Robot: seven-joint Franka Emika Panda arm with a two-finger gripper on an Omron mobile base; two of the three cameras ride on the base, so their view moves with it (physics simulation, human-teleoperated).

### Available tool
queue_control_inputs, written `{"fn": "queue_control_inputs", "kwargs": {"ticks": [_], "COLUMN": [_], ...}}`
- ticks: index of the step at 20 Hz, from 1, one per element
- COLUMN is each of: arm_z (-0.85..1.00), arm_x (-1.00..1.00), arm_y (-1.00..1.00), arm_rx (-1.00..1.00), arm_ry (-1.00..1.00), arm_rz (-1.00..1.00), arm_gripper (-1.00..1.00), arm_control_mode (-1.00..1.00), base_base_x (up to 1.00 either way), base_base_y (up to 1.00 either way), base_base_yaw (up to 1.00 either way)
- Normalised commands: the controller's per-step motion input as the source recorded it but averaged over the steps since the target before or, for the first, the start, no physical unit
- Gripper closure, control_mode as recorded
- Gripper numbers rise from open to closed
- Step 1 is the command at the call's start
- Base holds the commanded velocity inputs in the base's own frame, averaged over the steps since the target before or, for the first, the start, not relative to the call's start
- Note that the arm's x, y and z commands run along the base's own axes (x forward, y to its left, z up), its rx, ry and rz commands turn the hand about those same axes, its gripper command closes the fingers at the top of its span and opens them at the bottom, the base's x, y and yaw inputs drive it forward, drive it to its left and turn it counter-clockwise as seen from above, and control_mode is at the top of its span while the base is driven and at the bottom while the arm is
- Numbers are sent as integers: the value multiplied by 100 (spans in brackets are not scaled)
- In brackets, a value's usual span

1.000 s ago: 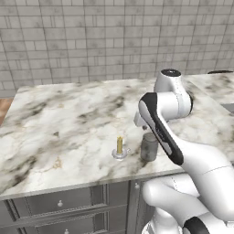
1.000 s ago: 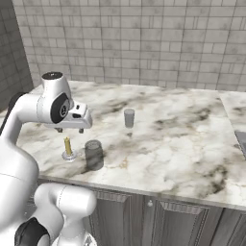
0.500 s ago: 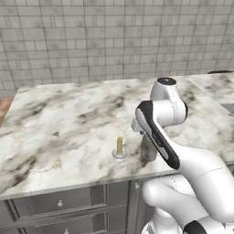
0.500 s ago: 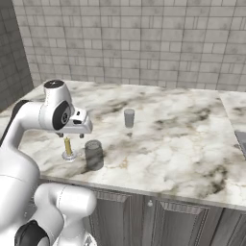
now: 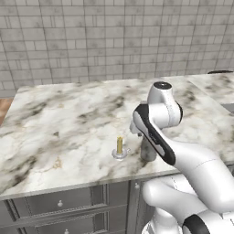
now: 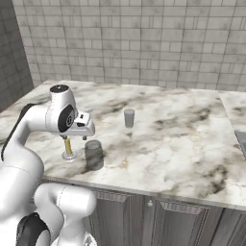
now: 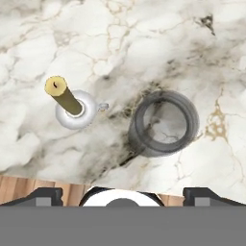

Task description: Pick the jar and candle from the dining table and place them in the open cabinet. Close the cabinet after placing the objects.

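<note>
Approach to the first pick, read left to right with the jar as landmark. The candle (image 7: 71, 104), a yellow stick in a round silvery dish, stands just left of the jar (image 7: 164, 123) on the dining table (image 5: 68, 119), the two near but apart. In the right base view a second small grey cup (image 6: 129, 117) stands well beyond the jar. The gripper (image 6: 75, 137) hangs above the jar and candle, released, jaws spread wide and holding nothing. Judgement: the jar is the likelier target, since it lies nearer the centre of the hand view. To do the step well, centre the jaws over its rim, descend straight, and close across the body without nudging the candle.
</note>
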Motion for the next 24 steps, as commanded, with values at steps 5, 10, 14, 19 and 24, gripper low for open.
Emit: {"fn": "queue_control_inputs", "kwargs": {"ticks": [5,10,14,19,24], "arm_z": [-21,-24,-25,-19,-11], "arm_x": [16,16,13,15,24], "arm_y": [0,0,0,0,0], "arm_rx": [0,0,0,0,0], "arm_ry": [1,1,1,1,1], "arm_rz": [0,0,0,0,0], "arm_gripper": [-100,-100,-100,-100,-100], "arm_control_mode": [-100,-100,-100,-100,-100], "base_base_x": [0,0,0,0,0], "base_base_y": [0,0,0,0,0], "base_base_yaw": [0,0,0,0,0]}}
